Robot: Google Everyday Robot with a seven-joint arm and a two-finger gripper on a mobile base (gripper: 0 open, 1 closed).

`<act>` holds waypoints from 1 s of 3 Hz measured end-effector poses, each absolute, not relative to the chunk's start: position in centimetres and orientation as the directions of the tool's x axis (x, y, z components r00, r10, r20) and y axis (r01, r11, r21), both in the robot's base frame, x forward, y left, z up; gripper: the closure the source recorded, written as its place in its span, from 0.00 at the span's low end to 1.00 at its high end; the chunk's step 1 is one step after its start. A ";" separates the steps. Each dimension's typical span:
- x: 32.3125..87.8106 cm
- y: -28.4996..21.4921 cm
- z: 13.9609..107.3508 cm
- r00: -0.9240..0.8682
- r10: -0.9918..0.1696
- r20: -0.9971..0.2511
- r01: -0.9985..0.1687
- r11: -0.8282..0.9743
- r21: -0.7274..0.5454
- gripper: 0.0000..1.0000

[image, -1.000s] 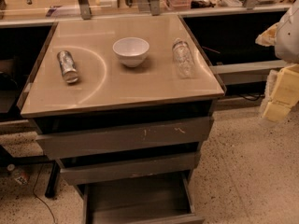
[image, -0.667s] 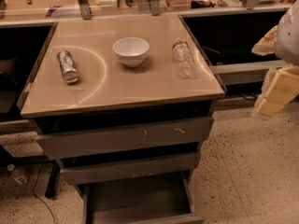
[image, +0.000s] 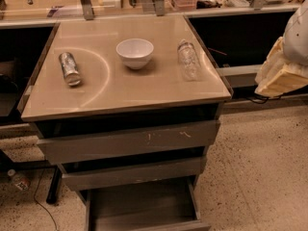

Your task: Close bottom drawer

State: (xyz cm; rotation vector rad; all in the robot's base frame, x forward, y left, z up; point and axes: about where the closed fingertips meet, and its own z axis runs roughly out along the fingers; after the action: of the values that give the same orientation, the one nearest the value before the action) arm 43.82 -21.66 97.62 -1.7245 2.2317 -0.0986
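Observation:
The bottom drawer (image: 140, 205) is the lowest and narrowest of three grey-brown drawers under the tan counter. It stands pulled well out, its shallow dark box is empty, and its flat front runs along the lower edge of the view. The mid-width drawer (image: 132, 173) and the widest, scratched drawer (image: 130, 142) above it also stand slightly out. My gripper (image: 281, 75), cream-coloured on a white arm, hangs at the right edge of the view. It is higher than the counter top, well right of and above the bottom drawer, and touches nothing.
On the counter (image: 125, 93) there is a white bowl (image: 134, 52), a metal can (image: 70, 68) lying at the left and a clear plastic bottle (image: 188, 59) lying at the right. Speckled floor (image: 260, 167) lies right of the cabinet. Cables and a dark post (image: 52, 191) are at the lower left.
My gripper has partly closed at the right edge of the view. The drawers and counter objects have not moved.

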 end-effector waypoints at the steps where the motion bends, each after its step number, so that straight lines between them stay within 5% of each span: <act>1: 43.8 -21.7 97.6 -0.221 -0.953 -0.207 -0.931 0.270 -0.246 0.87; 2: 43.8 -21.7 97.6 -0.221 -0.953 -0.207 -0.931 0.270 -0.246 1.00; 3: 43.5 -21.4 97.2 -0.234 -0.950 -0.207 -0.920 0.286 -0.269 1.00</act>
State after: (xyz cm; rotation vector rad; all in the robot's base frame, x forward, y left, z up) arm 43.47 -21.40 97.21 -1.6966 2.2326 -0.1285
